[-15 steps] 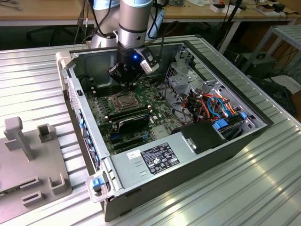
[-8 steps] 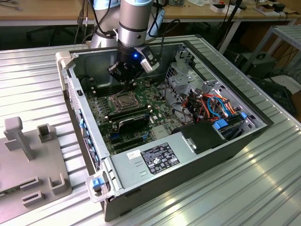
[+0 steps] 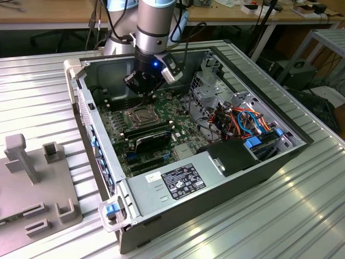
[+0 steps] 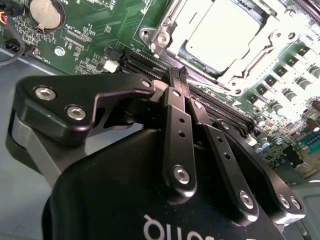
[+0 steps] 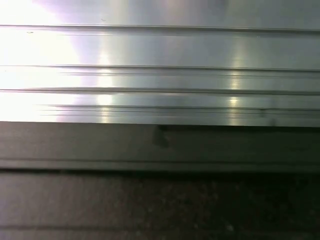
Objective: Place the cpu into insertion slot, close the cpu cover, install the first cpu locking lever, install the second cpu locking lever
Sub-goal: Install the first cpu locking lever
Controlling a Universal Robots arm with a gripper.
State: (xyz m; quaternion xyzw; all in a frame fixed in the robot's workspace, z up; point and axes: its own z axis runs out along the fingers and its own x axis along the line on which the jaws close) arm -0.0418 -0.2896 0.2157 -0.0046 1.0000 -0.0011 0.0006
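Claw: my one gripper (image 4: pixel 179 74) is hanging inside the open computer case (image 3: pixel 259 167), low over the motherboard (image 3: pixel 121 127); its two fingers (image 4: pixel 176 120) are pressed together, narrow, holding nothing.
Cpu: one chip (image 4: pixel 220 35) with a pale metal top is lying flat in the insertion slot (image 3: pixel 138 115), just beyond my fingertips.
Cpu cover: one silvery frame plate (image 4: pixel 260 55) is lying down around the chip, its window showing the chip's top.
Memory slots: long black slots (image 4: pixel 215 102) are running right under my fingertips, between me and the socket; I cannot count them.
Coin cell: one round battery (image 4: pixel 46 12) is sitting on the green board, off to the side of my claw.
Table: ribbed aluminium (image 5: pixel 160 75) is showing in the first wrist view.
Grey fixture: one (image 3: pixel 32 178) is standing well apart from me, outside the case.
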